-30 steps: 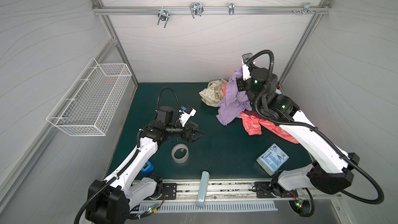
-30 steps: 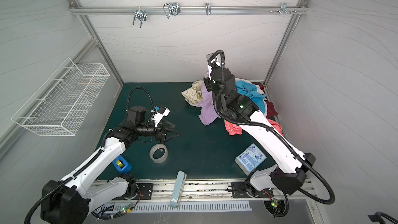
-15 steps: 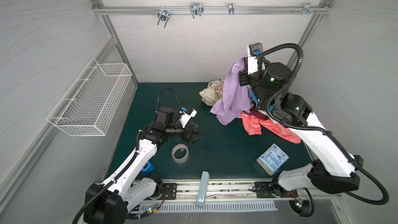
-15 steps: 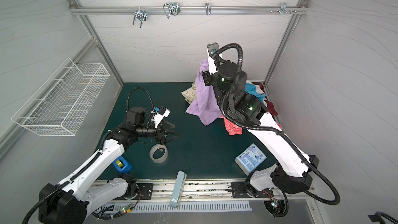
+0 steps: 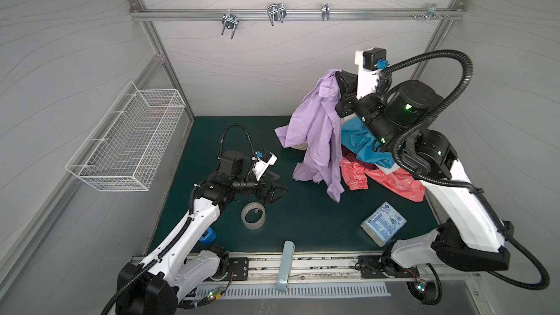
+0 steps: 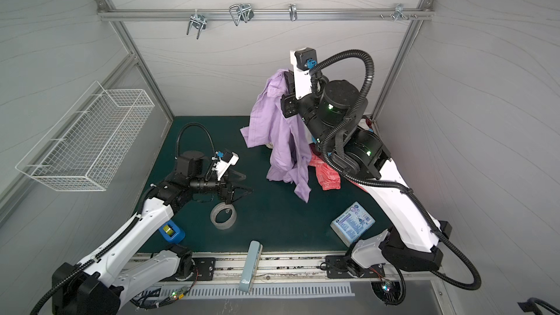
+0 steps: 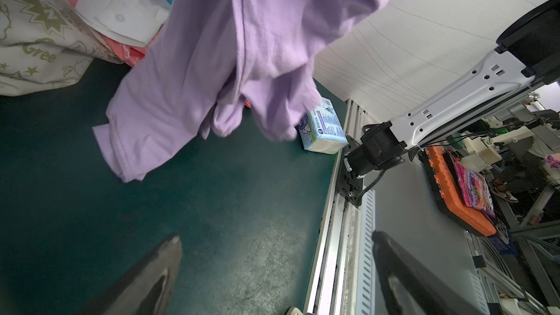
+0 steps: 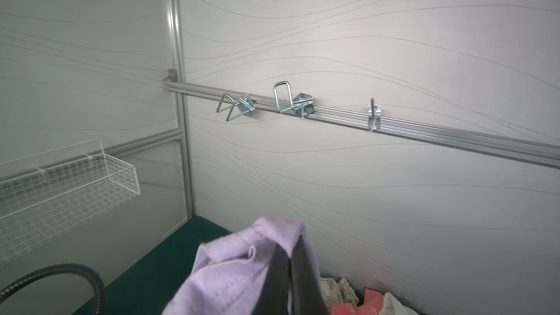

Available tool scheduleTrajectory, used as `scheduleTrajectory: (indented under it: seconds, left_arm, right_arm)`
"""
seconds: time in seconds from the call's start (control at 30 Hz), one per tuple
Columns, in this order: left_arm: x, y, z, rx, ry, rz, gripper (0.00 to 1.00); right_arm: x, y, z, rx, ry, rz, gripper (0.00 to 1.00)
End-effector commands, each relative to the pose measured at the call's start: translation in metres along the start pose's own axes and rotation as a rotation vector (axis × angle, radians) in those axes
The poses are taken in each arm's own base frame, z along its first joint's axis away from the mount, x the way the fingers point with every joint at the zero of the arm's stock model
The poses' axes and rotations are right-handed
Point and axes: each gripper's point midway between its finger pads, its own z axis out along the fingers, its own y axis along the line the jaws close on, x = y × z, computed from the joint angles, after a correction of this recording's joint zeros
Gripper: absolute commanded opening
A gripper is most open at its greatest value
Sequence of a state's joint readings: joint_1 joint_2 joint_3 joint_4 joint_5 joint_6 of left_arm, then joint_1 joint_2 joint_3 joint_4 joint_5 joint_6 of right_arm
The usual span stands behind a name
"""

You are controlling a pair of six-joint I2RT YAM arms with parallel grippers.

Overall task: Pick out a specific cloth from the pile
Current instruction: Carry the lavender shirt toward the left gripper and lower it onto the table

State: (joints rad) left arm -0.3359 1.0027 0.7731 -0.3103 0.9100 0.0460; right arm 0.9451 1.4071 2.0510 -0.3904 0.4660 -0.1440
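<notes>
Holding the cloth (image 5: 315,128) up high, my right gripper (image 5: 335,73) has its jaws squeezed tight on the top edge, just right of the middle and high up in both top views. The cloth is light purple and soft. It hangs down long from my jaws toward the green mat (image 5: 303,216), and I cannot tell if its low end touches. In the right wrist view my two dark fingers (image 8: 277,286) press together with purple cloth bunched beside them. The pile (image 5: 362,143) sits just behind the cloth, at the right middle of the frame, with blue, pink and white clothes in it. My left gripper (image 5: 277,190) is low over the mat, left of the middle, with its jaws wide apart and nothing in them. A roll of tape (image 5: 254,216) lies just below it in the frame.
</notes>
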Motion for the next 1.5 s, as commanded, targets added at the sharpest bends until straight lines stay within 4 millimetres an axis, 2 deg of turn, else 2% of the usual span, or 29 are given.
scheduleTrajectory:
  seconds: [0.0, 0.2, 0.37, 0.67, 0.87, 0.93, 1.07, 1.23, 1.47]
  left_arm:
    - [-0.007, -0.008, -0.004, 0.005, -0.019, 0.059, 0.99]
    - [-0.007, -0.012, -0.004, 0.011, -0.026, 0.078, 0.99]
    - [-0.005, -0.012, -0.005, 0.011, -0.026, 0.085, 0.99]
    - [-0.005, -0.011, -0.005, 0.006, -0.021, 0.103, 0.99]
    - [-0.002, -0.006, -0.003, -0.016, -0.005, 0.100, 0.99]
    - [-0.002, -0.005, -0.003, -0.017, -0.001, 0.096, 0.99]
    - [-0.002, -0.004, -0.002, -0.018, 0.002, 0.092, 0.99]
    - [-0.002, -0.004, -0.002, -0.016, 0.001, 0.089, 0.99]
    - [-0.002, -0.008, -0.002, -0.008, -0.001, 0.092, 0.99]
  right_arm:
    - [-0.018, 0.017, 0.001, -0.090, -0.067, 0.060, 0.00]
    - [0.000, 0.030, 0.022, -0.105, -0.033, 0.028, 0.00]
    - [0.014, 0.043, 0.048, -0.117, -0.018, -0.007, 0.00]
    - [0.044, 0.056, 0.118, -0.170, 0.024, 0.027, 0.00]
    - [0.082, 0.067, 0.146, -0.202, 0.081, 0.042, 0.00]
    - [0.104, 0.070, 0.150, -0.215, 0.133, 0.056, 0.00]
    - [0.148, 0.078, 0.143, -0.266, 0.249, 0.087, 0.00]
    - [0.205, 0.093, 0.119, -0.334, 0.413, 0.148, 0.00]
    - [0.275, 0.090, 0.080, -0.314, 0.652, 0.163, 0.00]
